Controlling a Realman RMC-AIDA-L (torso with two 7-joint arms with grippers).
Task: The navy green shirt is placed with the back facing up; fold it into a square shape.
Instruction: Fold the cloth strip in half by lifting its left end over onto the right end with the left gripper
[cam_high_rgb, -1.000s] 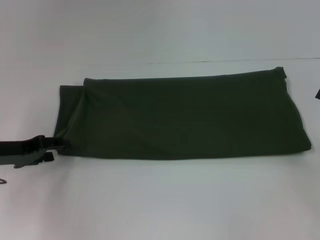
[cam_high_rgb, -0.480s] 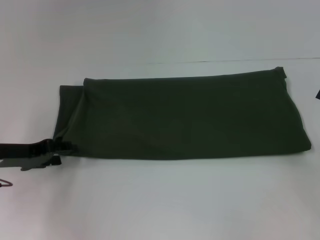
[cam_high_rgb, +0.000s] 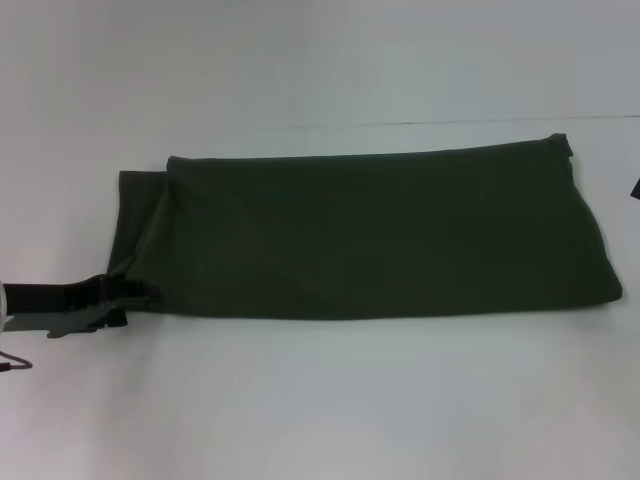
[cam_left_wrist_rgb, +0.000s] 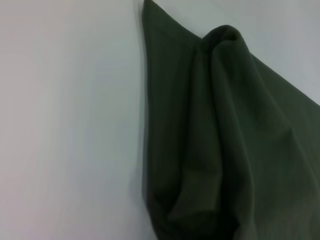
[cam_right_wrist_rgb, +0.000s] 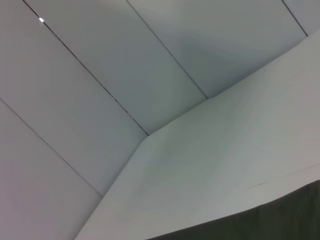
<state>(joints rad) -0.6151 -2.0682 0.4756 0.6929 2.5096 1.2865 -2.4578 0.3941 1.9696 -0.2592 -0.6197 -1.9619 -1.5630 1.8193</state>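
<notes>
The navy green shirt (cam_high_rgb: 370, 235) is laid flat on the white table (cam_high_rgb: 320, 400) as a long folded band, plain side up. The left gripper (cam_high_rgb: 128, 297) is held low at the band's near left corner, where its fingertips are met by the cloth; whether cloth is pinched between them cannot be told. In the left wrist view, bunched folds of the shirt (cam_left_wrist_rgb: 220, 140) are seen just ahead of that gripper. A dark sliver of the right arm (cam_high_rgb: 635, 188) is seen beyond the shirt's far right end.
</notes>
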